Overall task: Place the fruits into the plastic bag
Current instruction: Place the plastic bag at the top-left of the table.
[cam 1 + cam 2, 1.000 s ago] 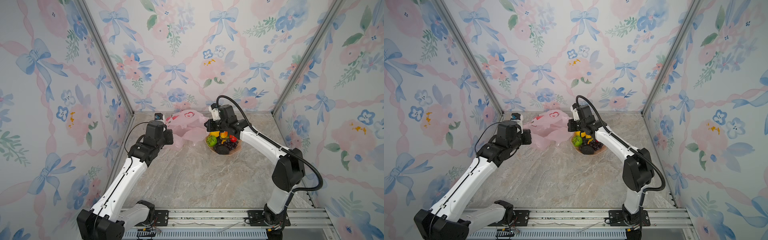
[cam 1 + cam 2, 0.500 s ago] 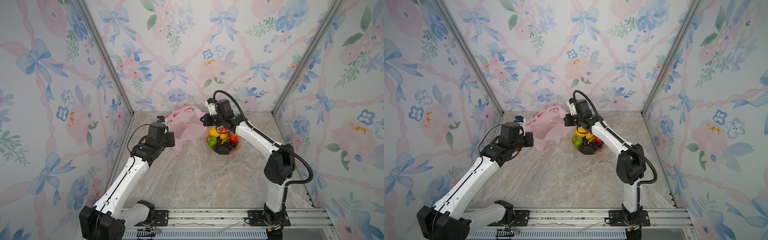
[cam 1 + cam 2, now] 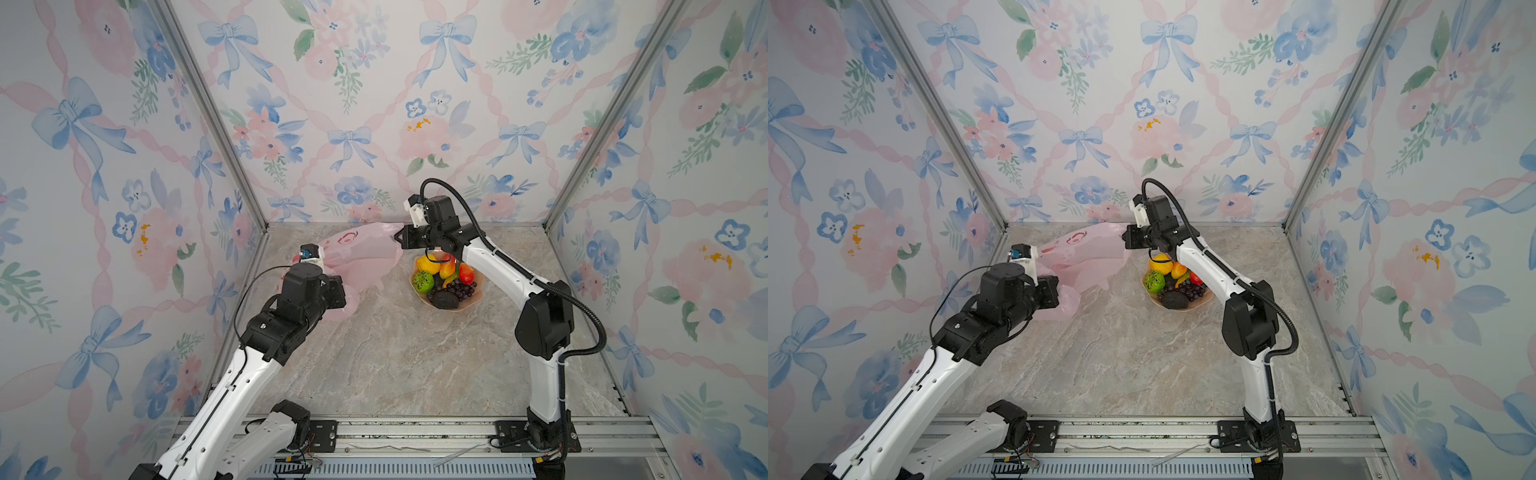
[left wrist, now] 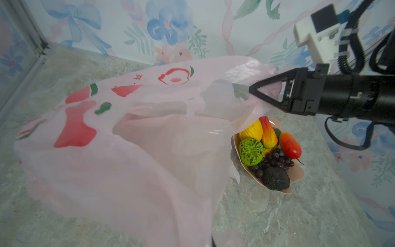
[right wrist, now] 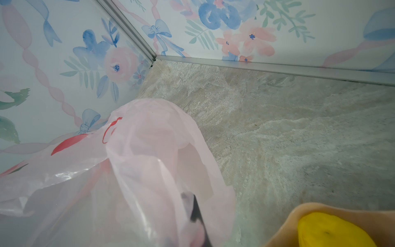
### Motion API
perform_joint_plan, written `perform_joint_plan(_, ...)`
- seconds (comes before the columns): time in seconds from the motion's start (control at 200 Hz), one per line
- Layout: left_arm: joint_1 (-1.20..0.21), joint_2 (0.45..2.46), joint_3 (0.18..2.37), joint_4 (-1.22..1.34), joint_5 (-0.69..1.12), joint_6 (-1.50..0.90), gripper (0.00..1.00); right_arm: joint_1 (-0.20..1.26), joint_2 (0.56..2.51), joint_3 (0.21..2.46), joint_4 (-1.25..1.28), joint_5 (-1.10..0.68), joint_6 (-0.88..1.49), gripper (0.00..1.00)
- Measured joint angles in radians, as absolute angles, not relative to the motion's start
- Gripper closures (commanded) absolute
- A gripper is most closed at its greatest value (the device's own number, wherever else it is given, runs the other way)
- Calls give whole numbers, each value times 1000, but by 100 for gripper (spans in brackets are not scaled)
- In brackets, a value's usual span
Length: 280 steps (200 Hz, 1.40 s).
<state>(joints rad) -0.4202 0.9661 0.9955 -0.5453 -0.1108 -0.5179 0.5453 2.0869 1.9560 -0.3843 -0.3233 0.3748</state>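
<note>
Plastic bag (image 3: 365, 257), pink, held stretched above the counter (image 3: 395, 353) between the arms: right end effector (image 4: 252, 89) closed on its far rim, left end effector (image 3: 343, 293) closed on the near edge. Fruits (image 3: 446, 278) lie in a peach dish (image 3: 478, 293) just beside the bag.

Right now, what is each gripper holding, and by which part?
Both hold the bag. The right gripper pinches its upper edge; the left gripper grips the opposite edge, the exact spot hidden by film.
</note>
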Motion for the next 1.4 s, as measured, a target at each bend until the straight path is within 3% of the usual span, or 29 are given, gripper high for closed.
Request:
perform_joint_plan(0.17,-459,1103,950,-548,-43,-536,100,532,2134,1967,-389,-327,376,100)
perform_joint_plan(0.255,-473,1118,949,-543,-22,-545,100,526,2148,1967,-392,-327,376,95)
perform_joint_plan(0.435,-484,1121,950,-519,-2,-555,100,512,2157,1967,-391,-331,388,65)
perform_joint_plan(0.575,-485,1124,950,-509,-1,-562,100,505,2157,1967,-392,-337,389,35)
perform_joint_plan(0.78,-485,1132,950,-495,1,-567,100,493,2141,1967,-438,-301,358,15)
perform_joint_plan(0.9,-485,1144,950,-494,2,-570,100,485,2084,1964,-514,-220,320,11)
perform_joint_plan(0.925,-485,1147,950,-494,2,-570,100,482,2061,1958,-531,-200,311,4)
perform_joint_plan(1.0,-485,1155,950,-493,2,-570,100,469,1977,1927,-571,-137,281,0)
perform_joint_plan(1.155,-485,1156,950,-484,10,-570,100,418,1703,1753,-605,-52,258,3)
perform_joint_plan(1.4,-485,1156,952,-468,29,-578,100,404,1404,1525,-718,-44,257,3)
